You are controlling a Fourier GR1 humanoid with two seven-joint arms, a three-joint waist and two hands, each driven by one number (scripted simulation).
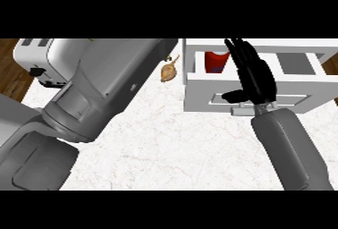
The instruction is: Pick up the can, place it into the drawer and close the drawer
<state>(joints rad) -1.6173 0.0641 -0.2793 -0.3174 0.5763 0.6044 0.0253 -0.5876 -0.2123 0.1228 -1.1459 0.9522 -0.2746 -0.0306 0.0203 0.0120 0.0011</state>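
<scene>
Grey and bulky, the left forearm [79, 112] fills the near left of the view, crossing the surface [178, 147] from its near left corner toward the far edge; it hides the left robot hand, which shows nowhere. Behind it, at the far left corner of the surface, stands a white toaster [36, 60], partly covered by the arm. On the right, the right forearm [290, 147] rises from the near edge toward the white drawer [204, 91], which stands open at the far right of the surface. The right robot hand [254, 78] lies over the drawer's front wall, its black fingers [239, 53] straight and held close together, stretched into the drawer's left compartment and curled round nothing; the thumb sticks out to the left over the drawer front. Just left of those fingers, inside that compartment, sits the red can [215, 61], partly hidden by the hand; whether they touch cannot be told. Between toaster and drawer, near the far edge, lies a small brown thing [170, 71], too small to name.
</scene>
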